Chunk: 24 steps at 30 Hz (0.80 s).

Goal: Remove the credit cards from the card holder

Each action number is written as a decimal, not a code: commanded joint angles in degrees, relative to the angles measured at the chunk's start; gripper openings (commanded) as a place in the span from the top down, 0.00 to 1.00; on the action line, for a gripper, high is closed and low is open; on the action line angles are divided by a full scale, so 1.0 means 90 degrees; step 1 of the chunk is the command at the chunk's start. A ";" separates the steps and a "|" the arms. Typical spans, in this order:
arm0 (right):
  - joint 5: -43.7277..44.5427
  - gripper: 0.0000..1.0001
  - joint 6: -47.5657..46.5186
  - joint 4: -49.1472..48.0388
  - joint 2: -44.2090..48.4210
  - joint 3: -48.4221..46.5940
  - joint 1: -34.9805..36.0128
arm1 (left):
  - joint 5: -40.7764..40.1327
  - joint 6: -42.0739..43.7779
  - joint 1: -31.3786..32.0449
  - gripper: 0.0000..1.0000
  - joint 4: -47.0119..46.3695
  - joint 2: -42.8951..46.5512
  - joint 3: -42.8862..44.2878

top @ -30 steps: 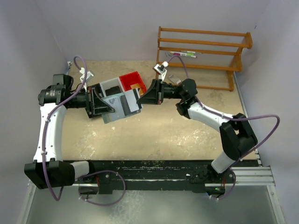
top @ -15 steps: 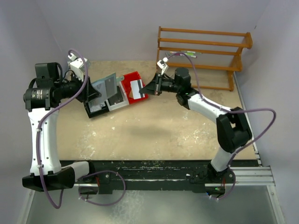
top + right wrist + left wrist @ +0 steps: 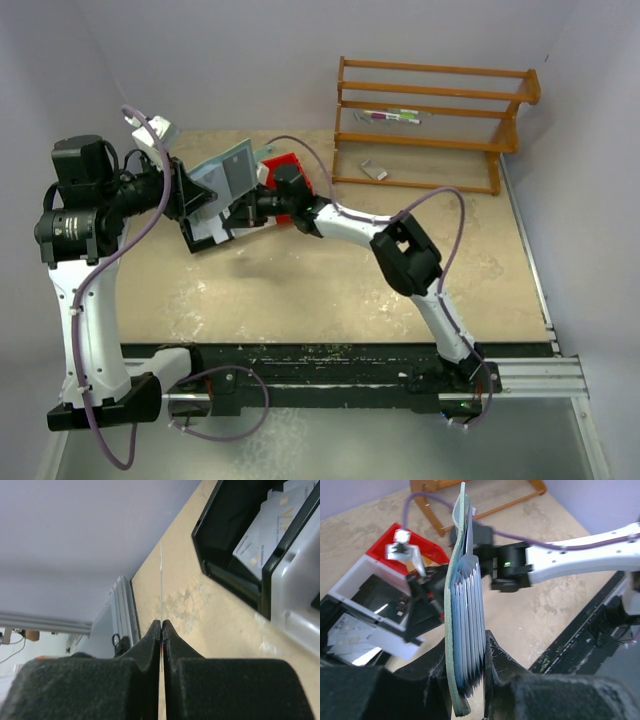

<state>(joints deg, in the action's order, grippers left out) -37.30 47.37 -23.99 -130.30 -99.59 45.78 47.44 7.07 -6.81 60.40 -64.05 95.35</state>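
Left gripper (image 3: 464, 656), jaws set partway apart and clamped on the lower edge of the flat grey-green card holder (image 3: 451, 610), which stands upright and edge-on between its black padded fingers (image 3: 496, 655). A fan of thin light-blue credit cards (image 3: 471, 615) sits in the holder's pockets on the side toward the right-hand finger, their top edges stepped. In the overhead view the same holder (image 3: 228, 172) is raised off the table, jutting up and to the right of the left gripper (image 3: 192, 196). Right gripper (image 3: 161, 624), jaws pressed fully together on a single thin card (image 3: 161, 580) seen edge-on, which projects straight ahead of the fingertips as a fine line. Ahead and to the right of these fingertips lies a black rectangular plastic bin (image 3: 220, 575) holding pale cards (image 3: 260, 545), with a white plastic bin (image 3: 300, 600) touching its far side. Overhead, the right gripper (image 3: 242, 207) hangs over this row of bins, just below the held holder; a red plastic bin (image 3: 295, 163) shows beside the right wrist. A wooden slatted rack (image 3: 440, 110) stands well apart from both grippers, at the back right of the beige tabletop (image 3: 330, 280)
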 commanded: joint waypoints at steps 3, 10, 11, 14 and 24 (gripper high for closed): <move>0.0541 1.00 0.0542 -0.0272 -0.1183 -0.1652 0.0068 | 0.1082 -0.0363 0.0014 0.86 -0.0248 0.0157 -0.0094; 0.1086 1.00 0.0772 -0.0289 -0.2360 -0.3169 0.0106 | 0.1402 -0.0431 0.0011 0.87 -0.0147 0.0259 -0.0236; 0.1122 1.00 0.0773 -0.0194 -0.2517 -0.3424 0.0130 | 0.1446 -0.0426 0.0008 0.87 -0.0124 0.0267 -0.0236; 0.1260 0.97 0.0783 -0.0036 -0.2869 -0.3988 0.0174 | 0.1528 -0.0443 0.0014 0.87 -0.0091 0.0271 -0.0214; 0.1370 0.71 0.0495 -0.0066 -0.2400 -0.3164 0.0226 | 0.1631 -0.0436 0.0006 0.87 -0.0078 0.0252 -0.0277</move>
<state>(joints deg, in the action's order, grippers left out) -27.20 54.39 -24.21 -157.03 -130.91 47.77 58.89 3.77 -6.72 61.84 -62.50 92.86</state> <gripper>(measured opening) 0.260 0.255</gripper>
